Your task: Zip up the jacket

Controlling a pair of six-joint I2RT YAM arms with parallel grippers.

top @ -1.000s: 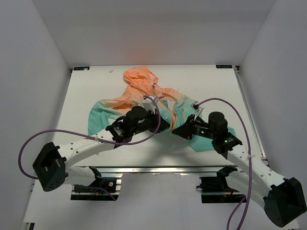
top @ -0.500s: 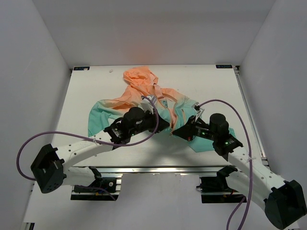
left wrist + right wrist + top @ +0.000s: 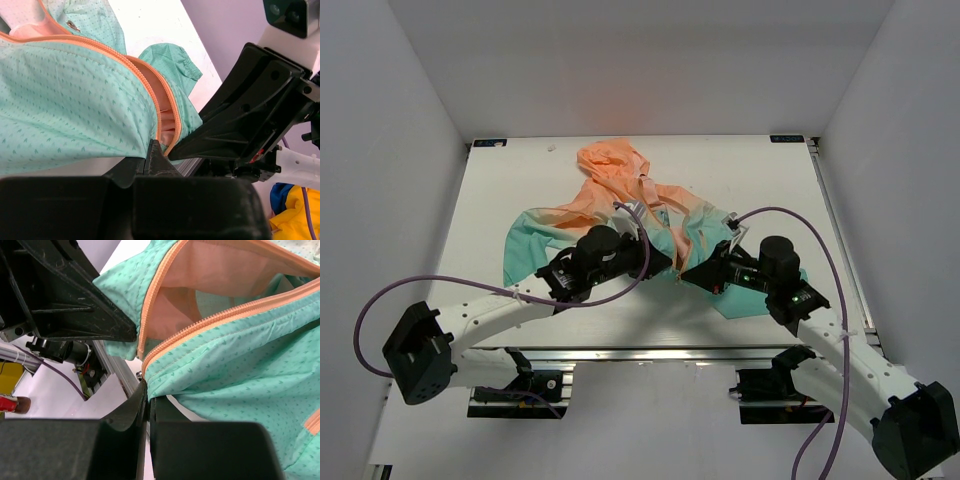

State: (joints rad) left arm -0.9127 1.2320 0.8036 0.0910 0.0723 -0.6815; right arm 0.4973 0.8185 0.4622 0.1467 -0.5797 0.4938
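The jacket [image 3: 620, 190] lies mid-table, its peach-orange hood at the far end and its teal hem held up toward me. Its front is unzipped: the two orange zipper tapes [image 3: 150, 85] stand apart over peach lining. My left gripper [image 3: 667, 266] is shut on the teal hem corner of one front panel, beside the zipper's lower end [image 3: 151, 147]. My right gripper [image 3: 686, 276] is shut on the other panel's hem corner, under its zipper tape [image 3: 148, 390]. The two grippers almost touch. The right one's black body [image 3: 250, 115] fills the left wrist view's right side.
The table's near edge with its aluminium rail [image 3: 650, 352] lies on the near side of the grippers. Purple cables [image 3: 380, 300] loop from both arms. White walls close in the table on three sides. Below the table edge sits a yellow object [image 3: 295, 210].
Both grippers have stayed nearly in place with the hem corners in them. The teal hem on the right has bunched a little. Both grips are unchanged.
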